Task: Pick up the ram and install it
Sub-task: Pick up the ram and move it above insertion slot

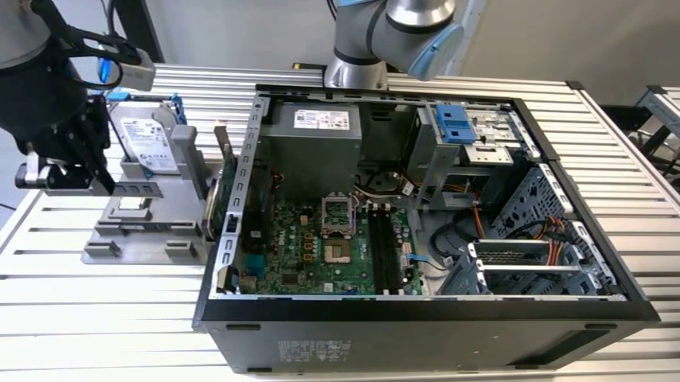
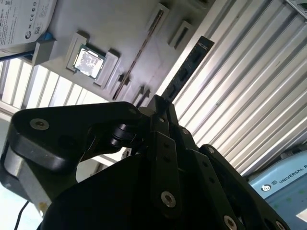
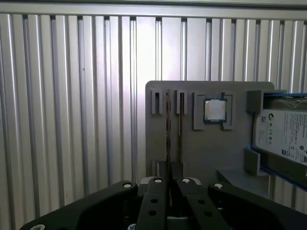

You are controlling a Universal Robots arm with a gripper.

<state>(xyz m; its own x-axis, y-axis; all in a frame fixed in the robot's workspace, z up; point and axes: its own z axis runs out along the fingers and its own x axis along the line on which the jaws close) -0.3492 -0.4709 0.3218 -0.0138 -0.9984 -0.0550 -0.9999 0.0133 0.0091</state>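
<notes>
Slatted tabletop; claw clamped on middle of ram, w/ long axis crosswise to it; PC case sits toward exterior view's right.

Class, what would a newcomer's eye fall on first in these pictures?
The open computer case, its green board bared, lies mid-table in the exterior view. At that view's left the pincer hangs over a grey rack, holding the ram near a silver hard drive.
</notes>
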